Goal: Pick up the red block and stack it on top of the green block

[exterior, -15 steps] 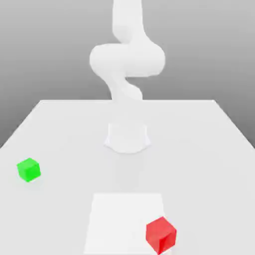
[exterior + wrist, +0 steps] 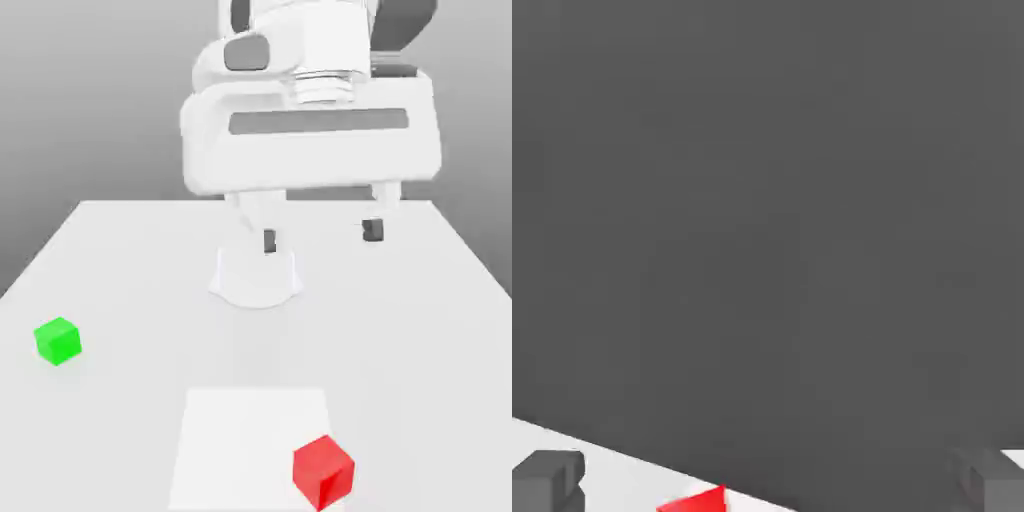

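Two blocks apart, gripper wide above

Exterior view: the gripper (image 2: 320, 236) hangs in the upper middle of the frame, its two dark fingertips (image 2: 269, 241) spread wide with nothing between them, well above the pale surface (image 2: 420, 330). The red block (image 2: 323, 471) sits at the lower right of centre, on the corner of a lighter square patch (image 2: 240, 440). The green block (image 2: 58, 340) rests at the left edge, well apart from the red one.

Hand view: the fingertips (image 2: 548, 478) stand at the two lower corners, and a corner of the red block (image 2: 700, 500) shows at the bottom edge between them.
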